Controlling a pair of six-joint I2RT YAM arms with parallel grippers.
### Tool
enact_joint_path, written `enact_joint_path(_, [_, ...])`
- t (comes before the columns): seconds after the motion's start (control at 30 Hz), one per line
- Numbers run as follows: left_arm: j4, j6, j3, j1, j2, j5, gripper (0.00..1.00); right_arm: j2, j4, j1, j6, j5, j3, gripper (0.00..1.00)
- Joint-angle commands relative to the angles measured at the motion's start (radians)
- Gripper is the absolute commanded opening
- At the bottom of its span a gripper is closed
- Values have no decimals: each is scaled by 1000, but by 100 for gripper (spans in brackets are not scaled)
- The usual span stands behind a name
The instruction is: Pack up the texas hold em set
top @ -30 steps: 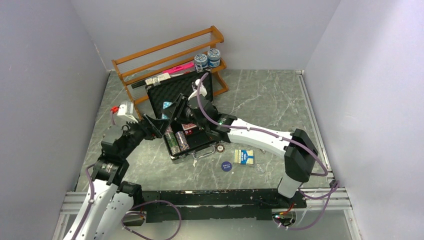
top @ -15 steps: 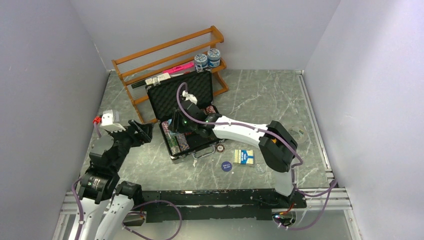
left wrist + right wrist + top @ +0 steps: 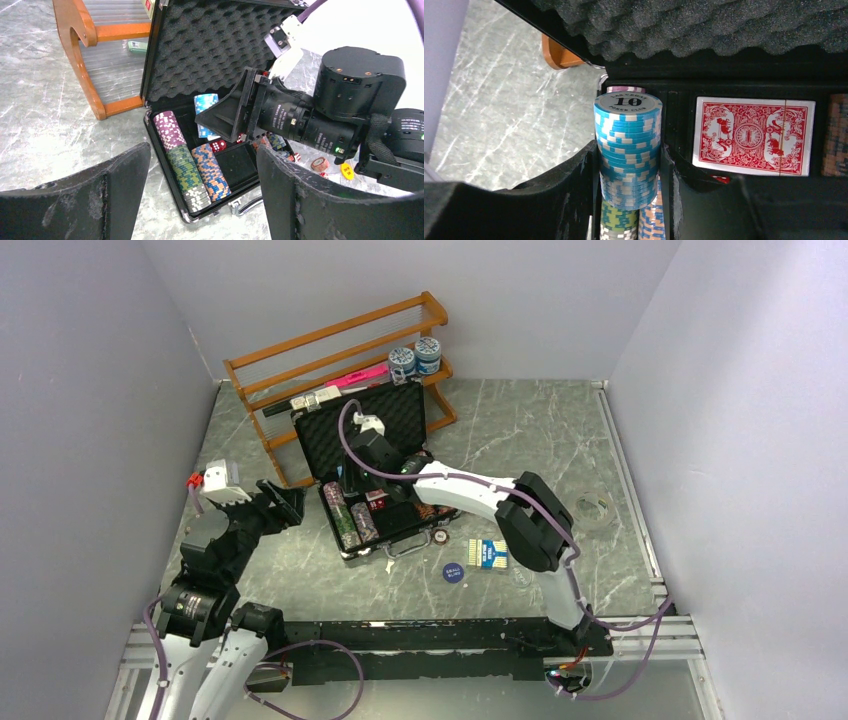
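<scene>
Currently your right tool (image 3: 630, 172) grips the blue chip stack (image 3: 627, 135) inside the open briefcase (image 3: 330, 435), apparently just above other stacks. Your left tool (image 3: 283, 500) hangs wide open, empty, beside it over the surface (image 3: 520, 430).

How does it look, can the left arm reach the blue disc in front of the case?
Probably yes: the blue disc lies uncovered, the left arm has its jaws open and empty, and the right arm is over the case.

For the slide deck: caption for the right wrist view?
Right claw grips blue chip stack over open briefcase, red card deck alongside.
</scene>
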Motion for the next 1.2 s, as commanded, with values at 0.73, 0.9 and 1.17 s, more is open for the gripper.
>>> enact_joint_path(0.73, [21, -11, -15, 1, 4, 23, 80, 209, -252, 3, -79, 31, 328, 9])
enact_joint_path(0.9, [10, -3, -6, 0, 10, 18, 81, 246, -303, 2, -81, 37, 374, 23])
enact_joint_path(1.17, [10, -4, -11, 1, 4, 14, 81, 270, -347, 0, -83, 47, 419, 34])
